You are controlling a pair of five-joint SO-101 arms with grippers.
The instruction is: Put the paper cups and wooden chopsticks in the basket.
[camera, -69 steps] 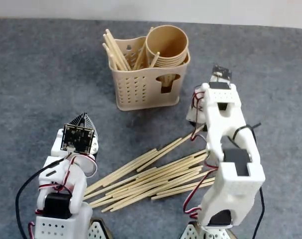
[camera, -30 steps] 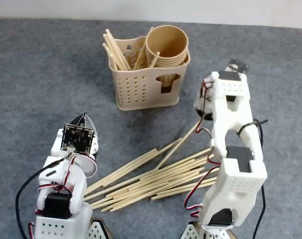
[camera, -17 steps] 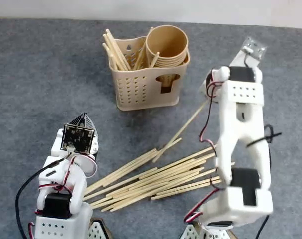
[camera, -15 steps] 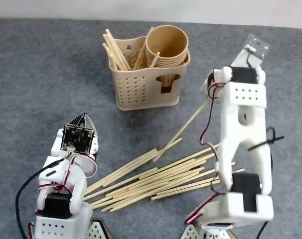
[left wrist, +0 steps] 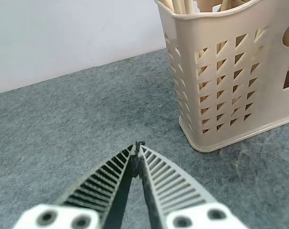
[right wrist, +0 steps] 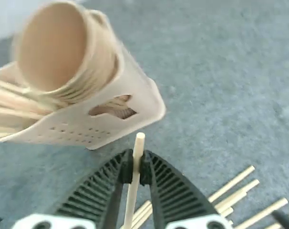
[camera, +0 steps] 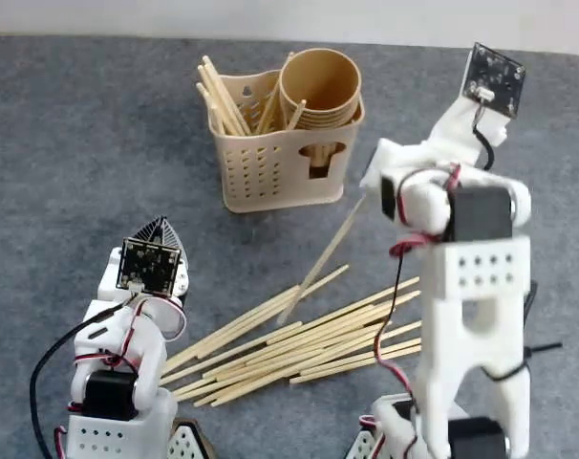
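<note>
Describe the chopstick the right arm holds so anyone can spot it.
Start at the beige basket, then the pile of loose chopsticks fanned on the grey mat. Between them one chopstick angles toward the basket, its end pinched in the right gripper; the rest lie ungripped.

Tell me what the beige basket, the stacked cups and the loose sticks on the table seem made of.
Beige perforated basket: moulded plastic by its look, smooth with a faint sheen and crisp cut-out holes. Stacked tan cups: paper, matte, with thin rolled rims. Pale loose chopsticks: bare wood or bamboo, unvarnished; the grain is too fine to tell which.
</note>
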